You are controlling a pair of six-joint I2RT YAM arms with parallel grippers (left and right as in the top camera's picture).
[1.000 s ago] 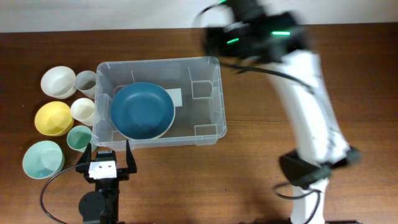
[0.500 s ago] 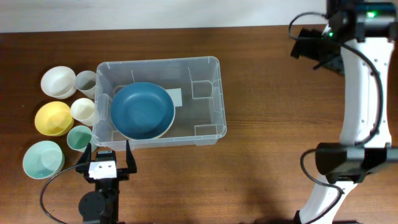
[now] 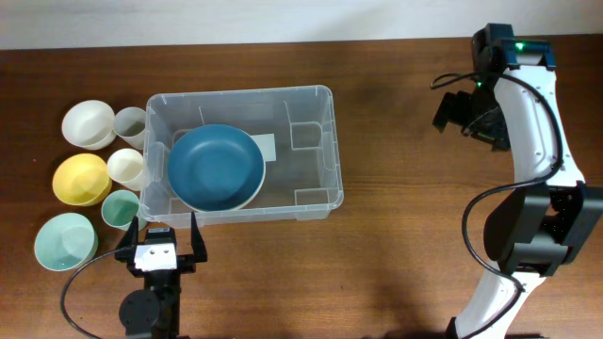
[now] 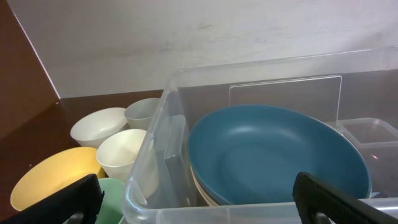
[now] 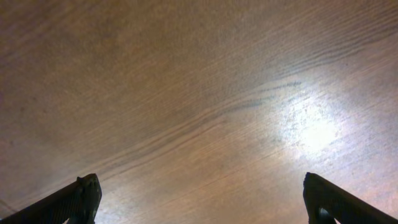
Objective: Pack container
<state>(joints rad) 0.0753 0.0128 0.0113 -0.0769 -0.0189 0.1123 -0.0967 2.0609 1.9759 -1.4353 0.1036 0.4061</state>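
— Left end effector (image 3: 164,224)?
— Released, jaws wide, lower left. Just beyond, the container (image 3: 335,151), centre-left on the worktop (image 3: 396,235), long axis left to right, blue bowl (image 3: 215,167) inside.
— Nearer arm?
— Left, clearly. Right end effector (image 3: 464,111) released too, upper right, well apart.
— Hidden?
— Whatever sits under the blue bowl; only a cream rim visible.

Wood counter (image 3: 396,141) w/ container (image 3: 240,91) L of centre; beside its L wall: white bowl (image 3: 88,123), grey cup (image 3: 130,122), white cup (image 3: 126,167), yellow bowl (image 3: 80,179), green cup (image 3: 120,208), mint bowl (image 3: 65,241).
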